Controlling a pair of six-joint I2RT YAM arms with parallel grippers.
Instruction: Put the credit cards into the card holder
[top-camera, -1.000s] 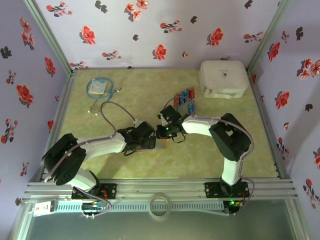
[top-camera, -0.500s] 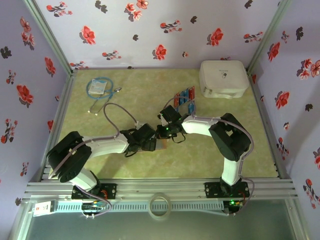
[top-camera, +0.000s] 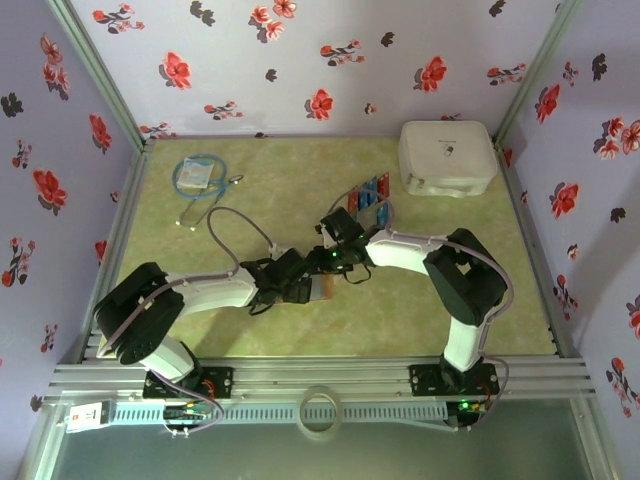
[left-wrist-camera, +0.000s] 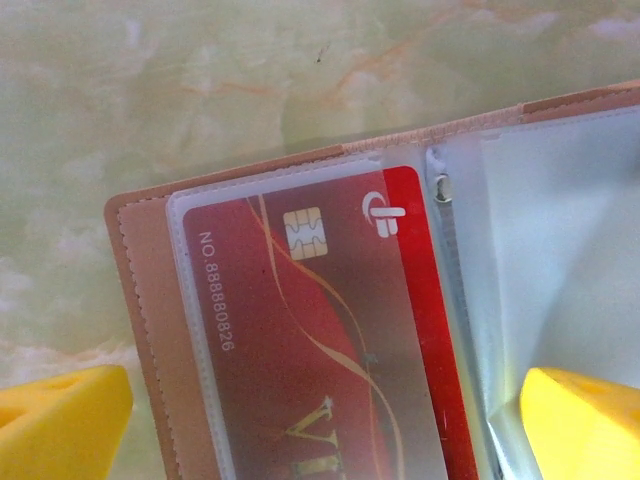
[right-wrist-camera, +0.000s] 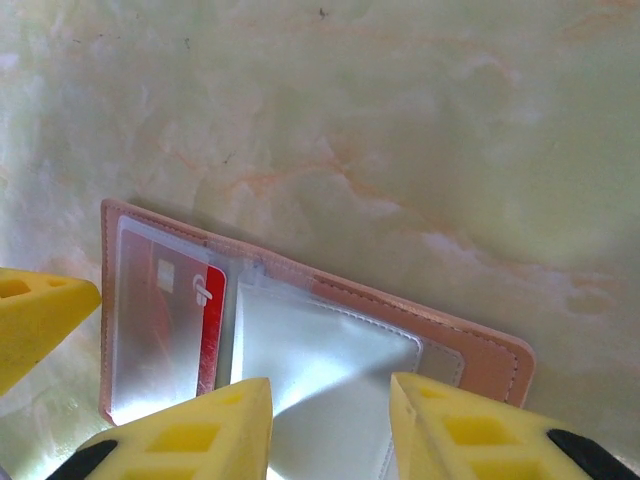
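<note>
Your card holder (top-camera: 322, 289) lies open on the table (top-camera: 250, 200), centre and near, with both grippers over it. The left gripper (left-wrist-camera: 320, 440) has its fingers spread wide over the holder's left half, where a red card (left-wrist-camera: 300, 340) sits in a clear pocket (left-wrist-camera: 195, 300) (chip and number show through the plastic; one long edge is bare). The right gripper (right-wrist-camera: 330, 430) is also parted, with clear sleeve between its tips. The other cards (top-camera: 368, 197) lie in a row farther right, near the white box (top-camera: 447, 155).
</note>
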